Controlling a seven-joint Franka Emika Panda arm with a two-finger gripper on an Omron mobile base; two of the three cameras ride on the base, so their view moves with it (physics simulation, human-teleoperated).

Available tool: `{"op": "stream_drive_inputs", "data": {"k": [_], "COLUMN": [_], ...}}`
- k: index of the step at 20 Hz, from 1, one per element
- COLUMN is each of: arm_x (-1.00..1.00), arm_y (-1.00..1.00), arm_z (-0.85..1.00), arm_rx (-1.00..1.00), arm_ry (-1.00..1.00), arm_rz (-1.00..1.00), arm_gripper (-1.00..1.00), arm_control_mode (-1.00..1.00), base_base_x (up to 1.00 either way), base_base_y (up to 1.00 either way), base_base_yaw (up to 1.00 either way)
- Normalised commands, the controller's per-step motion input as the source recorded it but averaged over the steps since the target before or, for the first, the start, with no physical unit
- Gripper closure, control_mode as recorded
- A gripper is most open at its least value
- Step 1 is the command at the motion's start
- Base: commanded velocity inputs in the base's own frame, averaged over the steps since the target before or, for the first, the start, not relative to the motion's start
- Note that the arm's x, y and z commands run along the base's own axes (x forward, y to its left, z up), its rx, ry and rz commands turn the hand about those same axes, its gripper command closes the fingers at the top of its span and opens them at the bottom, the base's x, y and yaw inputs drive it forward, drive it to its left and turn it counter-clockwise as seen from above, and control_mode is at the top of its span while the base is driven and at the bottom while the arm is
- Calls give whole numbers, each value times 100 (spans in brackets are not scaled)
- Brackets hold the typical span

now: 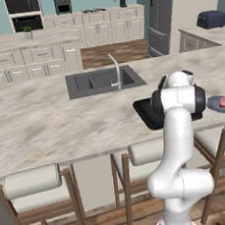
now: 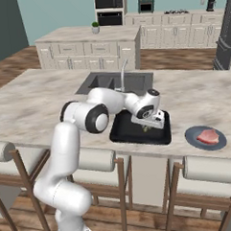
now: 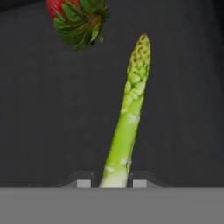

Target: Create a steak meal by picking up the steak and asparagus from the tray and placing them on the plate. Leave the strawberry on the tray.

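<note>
Asparagus [image 3: 127, 127], your slim green-yellow stalk, sits pinched at its base by the closed gripper [image 3: 108, 181]; green-capped red strawberry [image 3: 78, 17] at eleven o'clock on the black rectangular tray [image 3: 43, 109].

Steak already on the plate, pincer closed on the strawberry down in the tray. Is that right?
Not quite. In the hand view the pincer is closed on the asparagus, not the strawberry, which lies apart on the tray. The steak is indeed on the plate.
</note>
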Motion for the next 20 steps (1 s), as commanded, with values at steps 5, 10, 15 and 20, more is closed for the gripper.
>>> {"op": "stream_drive_inputs", "data": {"k": [5, 10, 15, 20], "arm_x": [-13, -28, -32, -36], "arm_y": [17, 0, -6, -7], "arm_z": [42, 75, 80, 74], "arm_rx": [0, 0, 0, -6], "arm_ry": [0, -3, -2, -5], "arm_rz": [0, 0, 0, 0], "arm_gripper": [100, 100, 100, 100], "arm_control_mode": [-100, -100, -100, -100], "base_base_x": [0, 0, 0, 0], "base_base_y": [0, 0, 0, 0], "base_base_yaw": [0, 0, 0, 0]}}
